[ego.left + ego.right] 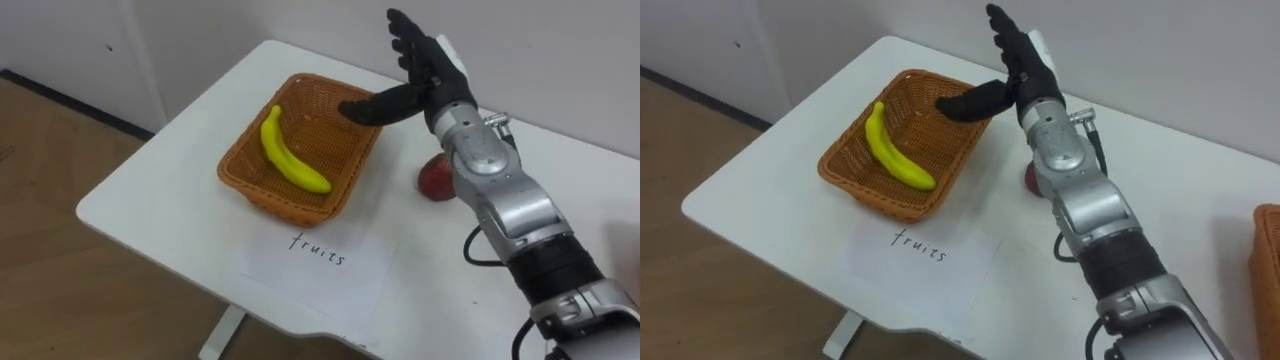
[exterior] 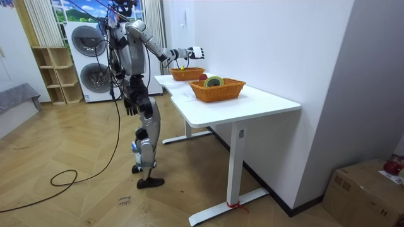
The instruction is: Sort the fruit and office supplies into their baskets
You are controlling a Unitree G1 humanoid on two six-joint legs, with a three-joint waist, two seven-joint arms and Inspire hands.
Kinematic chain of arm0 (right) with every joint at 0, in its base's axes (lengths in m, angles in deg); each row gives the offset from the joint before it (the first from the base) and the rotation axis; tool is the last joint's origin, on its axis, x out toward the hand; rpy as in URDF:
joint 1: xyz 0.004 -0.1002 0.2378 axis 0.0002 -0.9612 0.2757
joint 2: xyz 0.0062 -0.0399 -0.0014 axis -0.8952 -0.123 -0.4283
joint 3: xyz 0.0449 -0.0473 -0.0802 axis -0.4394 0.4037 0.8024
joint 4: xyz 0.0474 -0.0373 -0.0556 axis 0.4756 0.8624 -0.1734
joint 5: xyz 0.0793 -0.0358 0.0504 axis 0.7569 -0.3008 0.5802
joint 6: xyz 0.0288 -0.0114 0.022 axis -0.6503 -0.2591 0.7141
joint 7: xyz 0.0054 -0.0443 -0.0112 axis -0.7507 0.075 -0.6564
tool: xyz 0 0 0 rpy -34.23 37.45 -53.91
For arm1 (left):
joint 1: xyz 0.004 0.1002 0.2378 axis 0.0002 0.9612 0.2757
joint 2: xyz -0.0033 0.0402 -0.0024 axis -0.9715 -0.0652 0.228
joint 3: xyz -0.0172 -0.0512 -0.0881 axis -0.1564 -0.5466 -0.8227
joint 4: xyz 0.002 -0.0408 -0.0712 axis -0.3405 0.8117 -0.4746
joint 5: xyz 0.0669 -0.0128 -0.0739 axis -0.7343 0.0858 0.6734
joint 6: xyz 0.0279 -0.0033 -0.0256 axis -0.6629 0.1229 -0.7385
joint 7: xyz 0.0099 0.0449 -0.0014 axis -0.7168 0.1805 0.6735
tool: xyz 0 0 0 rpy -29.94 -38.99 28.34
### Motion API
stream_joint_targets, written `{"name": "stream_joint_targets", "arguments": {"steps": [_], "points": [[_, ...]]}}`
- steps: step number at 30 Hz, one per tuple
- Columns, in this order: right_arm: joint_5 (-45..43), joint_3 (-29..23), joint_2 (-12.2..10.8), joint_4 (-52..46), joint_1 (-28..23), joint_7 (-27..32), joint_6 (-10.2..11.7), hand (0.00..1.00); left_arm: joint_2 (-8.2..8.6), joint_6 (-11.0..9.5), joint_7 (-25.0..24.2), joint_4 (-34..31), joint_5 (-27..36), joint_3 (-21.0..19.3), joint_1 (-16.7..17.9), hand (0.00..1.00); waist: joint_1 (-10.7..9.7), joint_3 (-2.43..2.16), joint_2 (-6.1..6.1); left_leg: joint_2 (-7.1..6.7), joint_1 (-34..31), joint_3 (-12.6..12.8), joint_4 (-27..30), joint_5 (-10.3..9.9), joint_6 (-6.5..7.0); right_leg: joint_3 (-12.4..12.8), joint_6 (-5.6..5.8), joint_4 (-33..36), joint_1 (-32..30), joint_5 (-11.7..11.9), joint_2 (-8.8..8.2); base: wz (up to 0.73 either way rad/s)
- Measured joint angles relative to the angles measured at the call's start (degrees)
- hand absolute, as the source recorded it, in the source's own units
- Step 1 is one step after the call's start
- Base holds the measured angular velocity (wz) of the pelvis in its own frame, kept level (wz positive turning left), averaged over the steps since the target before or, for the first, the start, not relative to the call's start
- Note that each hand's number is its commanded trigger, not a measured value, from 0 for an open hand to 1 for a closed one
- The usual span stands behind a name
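My right hand (image 1: 428, 68) hovered wide open over the far right rim of the fruit basket (image 1: 288, 206), fingers straight, holding nothing. The banana (image 1: 290, 156) lay inside. The red apple (image 1: 434, 180) sat on the tabletop (image 1: 170, 175) just beside the basket's right side, toward the far edge. My left hand (image 2: 130, 107) hung by my hip
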Motion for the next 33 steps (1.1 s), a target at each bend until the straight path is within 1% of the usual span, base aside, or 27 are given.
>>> {"name": "stream_joint_targets", "arguments": {"steps": [2,7,8,13,16,19,24,26,28,33], "points": [[0.00,-1.12,-0.03,0.00,-0.17,0.39,0.00,0.00,0.03,0.02,0.00,-0.05,0.00,0.00,0.02,0.00,-0.19,-0.02,0.05,-0.01,-0.01,-0.01,0.05,0.00,0.00,-0.01,0.00,0.07,-0.01,0.00,-0.02,0.00],[-0.06,-2.40,-0.03,-1.69,-0.71,1.44,-0.01,0.00,0.21,0.42,0.25,-0.30,0.06,-0.01,0.53,0.00,-2.11,-0.17,0.33,0.02,-0.05,0.04,0.10,0.00,0.00,-0.27,0.00,0.06,0.00,0.00,0.01,0.00],[-0.02,-2.75,-0.03,-2.20,-1.14,1.43,-0.01,0.00,0.24,0.46,0.35,-0.45,0.06,-0.01,0.53,0.00,-2.22,-0.19,0.35,0.02,-0.03,0.09,0.10,0.00,0.00,-0.27,0.00,0.06,-0.01,0.00,0.01,0.00],[0.03,-3.42,-0.04,-3.01,-2.82,1.51,-0.06,0.00,0.51,0.48,0.50,-0.67,0.06,-0.01,0.39,0.00,-2.88,-0.61,1.03,0.09,0.10,1.15,0.00,0.00,0.00,0.07,0.00,0.03,-0.21,0.00,-0.02,-0.08],[-0.18,-3.43,-0.06,-3.22,-4.13,1.92,-0.07,0.00,0.47,0.45,0.69,-0.60,0.11,0.00,0.37,0.00,-3.20,-0.71,1.28,0.10,0.04,1.24,-0.03,0.00,0.00,0.10,-0.01,0.01,-0.29,0.01,-0.01,-0.02],[-0.25,-3.40,-0.10,-5.16,-5.67,2.34,-0.14,0.00,0.47,0.40,0.78,-0.54,0.57,0.14,0.31,0.00,-3.19,-0.68,1.38,0.14,-0.11,1.24,-0.10,0.01,0.00,0.34,-0.06,0.02,-0.66,0.04,0.05,-0.04],[-0.32,-3.51,-0.09,-5.24,-5.66,4.56,-0.09,0.00,0.47,0.21,0.79,0.32,1.19,0.55,0.53,0.00,-4.11,-0.70,1.40,0.14,-0.38,1.34,-0.10,0.01,0.00,1.28,-0.11,0.02,-0.99,0.07,0.16,-0.02],[-0.21,-3.52,-0.08,-5.25,-5.65,5.04,0.13,0.00,0.34,0.13,0.85,0.44,2.87,1.32,0.53,0.00,-4.49,-0.70,1.41,0.14,-0.82,1.33,-0.07,0.01,0.01,1.37,-0.16,0.01,-1.37,0.10,0.17,0.00],[-0.19,-3.52,-0.08,-5.24,-5.65,6.13,0.15,0.00,0.36,-0.08,0.86,0.43,2.88,2.36,0.42,0.00,-4.73,-0.69,1.46,0.15,-1.40,1.41,-0.05,0.03,0.05,1.50,-0.26,0.01,-2.03,0.18,0.20,-0.03],[-0.20,-3.52,-0.07,-5.09,-5.66,7.13,0.68,0.00,0.38,-0.30,1.65,0.50,4.52,3.94,0.43,0.00,-5.54,-0.44,1.83,0.19,-1.51,1.41,-0.18,0.04,0.05,1.50,-0.27,-0.06,-2.26,0.18,0.24,0.00]]}}
